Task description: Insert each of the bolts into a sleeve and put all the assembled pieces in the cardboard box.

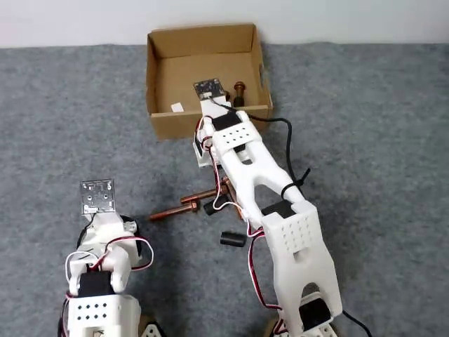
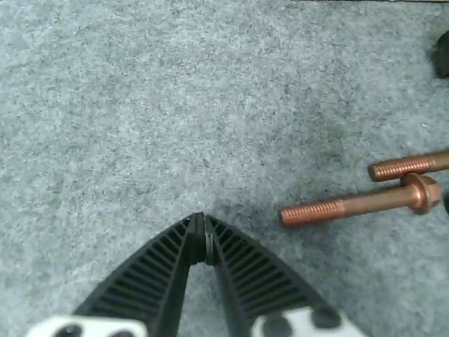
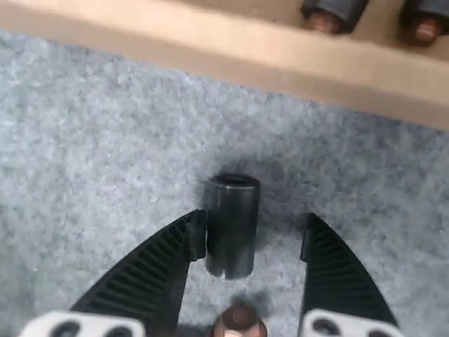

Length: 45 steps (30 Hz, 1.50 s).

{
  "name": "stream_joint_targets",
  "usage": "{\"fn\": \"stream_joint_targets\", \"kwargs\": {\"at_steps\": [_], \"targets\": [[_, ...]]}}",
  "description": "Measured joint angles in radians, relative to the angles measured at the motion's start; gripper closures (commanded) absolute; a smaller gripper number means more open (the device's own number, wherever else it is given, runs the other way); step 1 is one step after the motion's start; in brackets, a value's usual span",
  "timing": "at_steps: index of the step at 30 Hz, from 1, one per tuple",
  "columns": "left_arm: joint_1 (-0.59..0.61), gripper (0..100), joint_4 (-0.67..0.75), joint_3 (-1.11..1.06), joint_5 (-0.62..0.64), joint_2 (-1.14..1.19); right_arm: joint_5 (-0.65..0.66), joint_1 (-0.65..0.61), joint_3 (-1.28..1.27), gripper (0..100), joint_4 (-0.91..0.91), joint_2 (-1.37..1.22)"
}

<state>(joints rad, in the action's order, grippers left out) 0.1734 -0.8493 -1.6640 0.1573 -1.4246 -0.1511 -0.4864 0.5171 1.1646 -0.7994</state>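
Observation:
A black sleeve (image 3: 231,223) sits on the grey carpet between the fingers of my right gripper (image 3: 254,221), which is open; one finger touches its side. A copper bolt head (image 3: 238,324) shows just on the near side of the sleeve. The right arm (image 1: 235,140) is stretched out to the front wall of the cardboard box (image 1: 210,119). Two assembled pieces (image 3: 330,14) lie inside the box. My left gripper (image 2: 203,232) is shut on nothing, low over the carpet. Two bare bolts (image 2: 358,203) lie to its side, seen again as bolts (image 1: 175,210) between the arms.
Loose black sleeves (image 1: 233,239) lie under the right arm, near its cable. The box wall (image 3: 280,60) stands close in front of the right gripper. Open carpet (image 1: 365,140) spreads to both sides of the arms.

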Motion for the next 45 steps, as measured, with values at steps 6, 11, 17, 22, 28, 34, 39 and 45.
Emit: {"fn": "stream_joint_targets", "kwargs": {"at_steps": [6, 11, 17, 22, 28, 34, 39, 45], "targets": [[0.000, 100, 0.000, 0.000, 0.000, 0.000, 0.002, 0.009, 0.014, 96.1, 0.000, -0.012], [0.000, 100, 0.000, 0.000, 0.000, 0.000, 0.002, 0.008, 0.015, 98.8, 0.037, 0.017], [0.000, 100, 0.000, 0.000, 0.000, 0.000, -0.026, -0.005, 0.014, 99.0, 0.187, 0.132], [0.000, 100, 0.000, 0.000, 0.000, 0.000, -0.126, -0.006, 0.014, 99.0, 0.364, 0.250], [0.000, 100, 0.000, 0.000, 0.000, 0.000, -0.199, -0.005, 0.014, 99.0, 0.534, 0.379], [0.000, 100, 0.000, 0.000, 0.000, 0.000, -0.242, -0.005, 0.009, 99.0, 0.585, 0.532], [0.000, 100, 0.000, 0.000, 0.000, 0.000, -0.308, -0.005, -0.117, 99.0, 0.585, 0.694], [0.000, 99, 0.000, 0.000, 0.000, 0.000, -0.384, -0.002, -0.454, 99.0, 0.551, 0.928]]}}
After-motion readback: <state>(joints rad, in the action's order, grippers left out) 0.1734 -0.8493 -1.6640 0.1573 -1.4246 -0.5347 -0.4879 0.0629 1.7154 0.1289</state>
